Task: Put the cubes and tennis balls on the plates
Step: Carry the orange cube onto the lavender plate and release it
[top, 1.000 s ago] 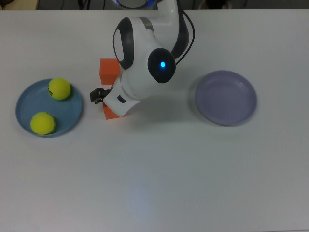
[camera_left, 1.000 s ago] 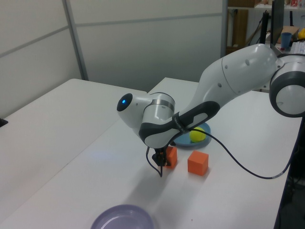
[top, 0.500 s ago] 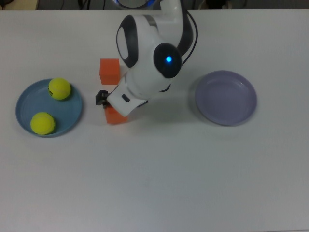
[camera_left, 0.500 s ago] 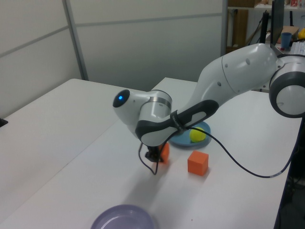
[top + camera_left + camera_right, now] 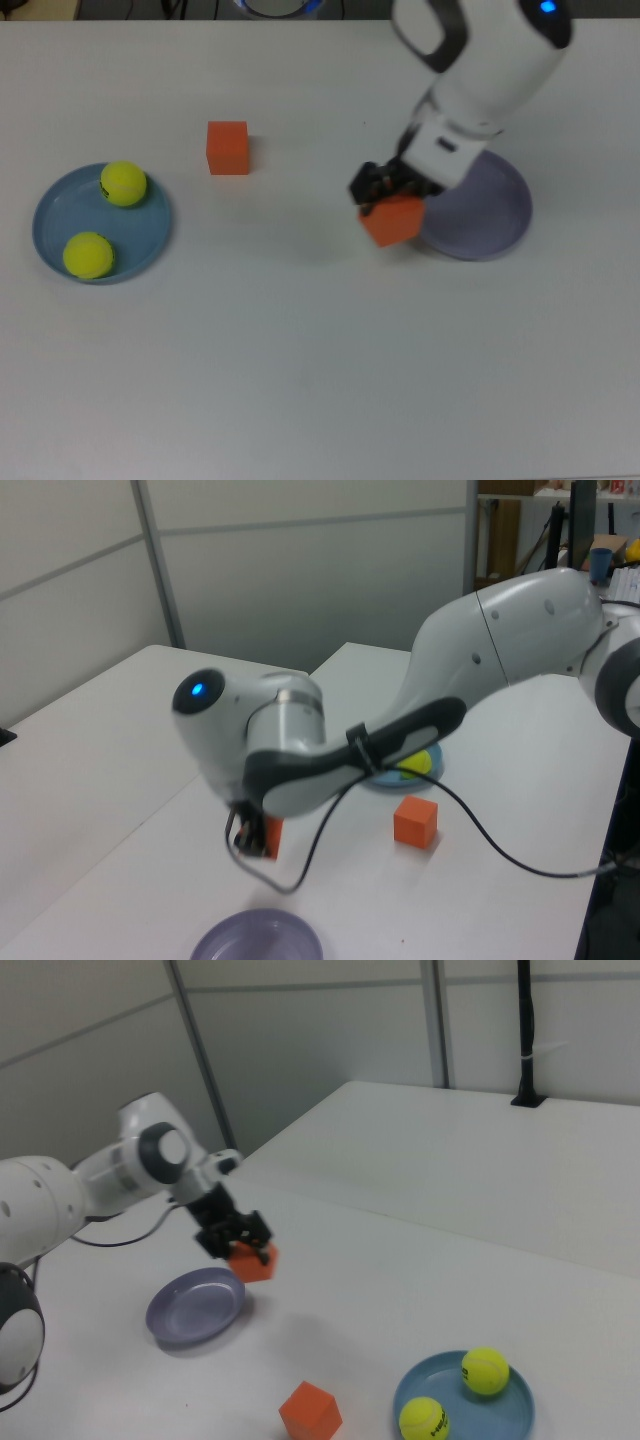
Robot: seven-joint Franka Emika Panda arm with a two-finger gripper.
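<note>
Jaws grasping orange cube [image 5: 393, 220] in air, tilted w/ a corner down, beside lavender plate [image 5: 488, 215].

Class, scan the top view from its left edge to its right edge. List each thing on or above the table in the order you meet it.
Blue plate with two tennis balls → loose cube → gripper holding the second cube → lavender plate.

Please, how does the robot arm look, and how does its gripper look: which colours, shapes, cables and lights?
The robot arm has smooth, rounded white shells with dark grey bands at the joints. A small round blue light glows on the wrist housing. A thin black cable hangs in a loop from the forearm. The small black two-finger gripper sits at its tip.
</note>
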